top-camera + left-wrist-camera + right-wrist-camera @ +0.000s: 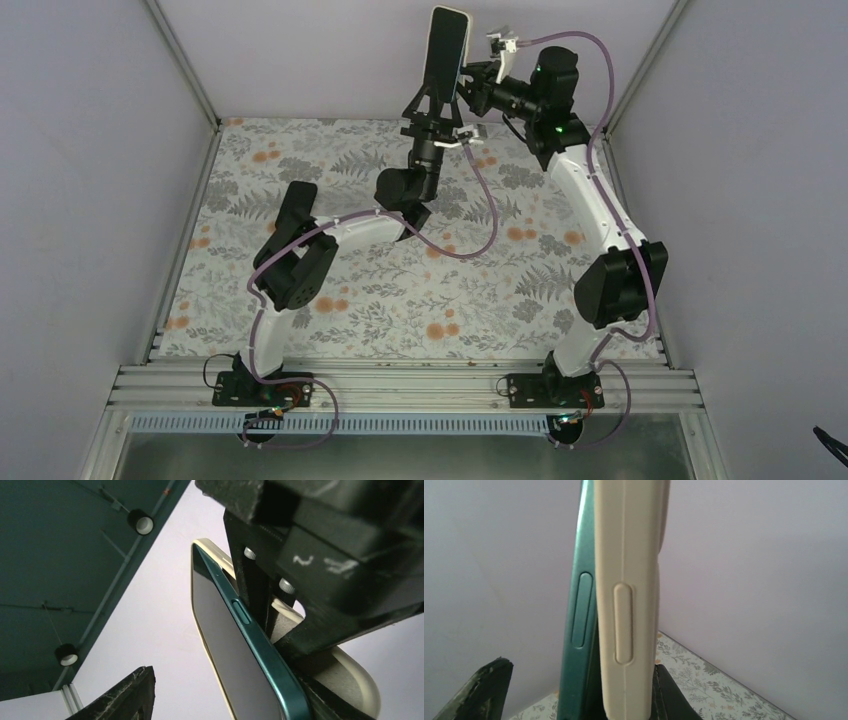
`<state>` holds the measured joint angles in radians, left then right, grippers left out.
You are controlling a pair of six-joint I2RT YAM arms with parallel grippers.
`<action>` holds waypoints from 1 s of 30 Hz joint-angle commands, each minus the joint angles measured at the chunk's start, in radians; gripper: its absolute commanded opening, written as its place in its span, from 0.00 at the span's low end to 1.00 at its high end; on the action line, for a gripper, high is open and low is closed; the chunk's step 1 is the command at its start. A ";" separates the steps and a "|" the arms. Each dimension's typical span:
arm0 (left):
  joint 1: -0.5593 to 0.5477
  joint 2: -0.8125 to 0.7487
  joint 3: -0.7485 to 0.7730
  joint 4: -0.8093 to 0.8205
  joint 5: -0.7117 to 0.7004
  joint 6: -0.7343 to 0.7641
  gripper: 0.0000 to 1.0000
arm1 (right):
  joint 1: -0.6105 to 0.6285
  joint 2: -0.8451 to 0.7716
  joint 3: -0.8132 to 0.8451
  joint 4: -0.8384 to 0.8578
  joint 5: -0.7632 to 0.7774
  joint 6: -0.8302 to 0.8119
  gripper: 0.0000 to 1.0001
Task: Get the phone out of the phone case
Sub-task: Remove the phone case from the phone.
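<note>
Covering the table is a floral-patterned cloth [400,290], taken here as the reference for all positions. The white-and-black left arm [350,232] rises from the cloth's near edge to above its far half. The white-and-black right arm [590,200] climbs along the cloth's right side to a similar height.

The left gripper [437,100] points upward, high above the cloth's far edge. The lower end of a slim teal-framed phone with a dark glass screen [445,50] sits between its fingers. One left finger [130,695] shows its tip apart from the screen. Contact lower down is out of frame, so I cannot tell whether this gripper clamps.

The right gripper [472,88] reaches in sideways above the same far edge, jaws nearly shut at the item. Both its fingers are close together by the case back.

The phone stands upright. A cream soft-plastic phone case [629,580] lies against its back, and the teal button edge sits outside the case lip. A dark gap shows between frame and case toward the lower end.

The long teal side button [580,610] lies exposed just beside the raised cream button cover [623,622].
</note>
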<state>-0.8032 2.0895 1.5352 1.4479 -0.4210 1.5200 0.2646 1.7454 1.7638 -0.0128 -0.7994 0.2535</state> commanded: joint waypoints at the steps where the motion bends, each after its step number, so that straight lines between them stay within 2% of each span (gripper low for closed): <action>1: 0.107 -0.052 0.055 0.287 -0.044 0.054 0.58 | -0.007 -0.052 -0.013 -0.234 -0.200 -0.095 0.03; 4: 0.121 -0.046 0.037 0.379 0.005 0.080 0.48 | -0.029 -0.075 -0.043 -0.227 -0.208 -0.080 0.03; 7: 0.130 -0.039 0.045 0.381 0.026 0.107 0.43 | -0.036 -0.074 -0.057 -0.223 -0.246 -0.061 0.03; 12: 0.132 -0.026 0.098 0.381 0.066 0.133 0.41 | -0.038 -0.025 -0.040 -0.281 -0.335 -0.084 0.03; 17: 0.169 -0.007 0.171 0.382 0.081 0.154 0.41 | -0.036 0.024 0.032 -0.470 -0.423 -0.221 0.03; 23: 0.201 -0.020 0.208 0.381 0.081 0.157 0.41 | -0.039 0.023 0.052 -0.637 -0.407 -0.372 0.03; 27: 0.203 -0.030 0.202 0.382 0.111 0.177 0.40 | -0.039 0.012 0.029 -0.667 -0.389 -0.402 0.03; 30: 0.203 -0.033 0.205 0.382 0.122 0.177 0.33 | -0.038 0.007 0.010 -0.673 -0.383 -0.409 0.03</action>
<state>-0.7437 2.1445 1.6001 1.4723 -0.1238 1.6363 0.2070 1.7420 1.8744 -0.2493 -0.9215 -0.0349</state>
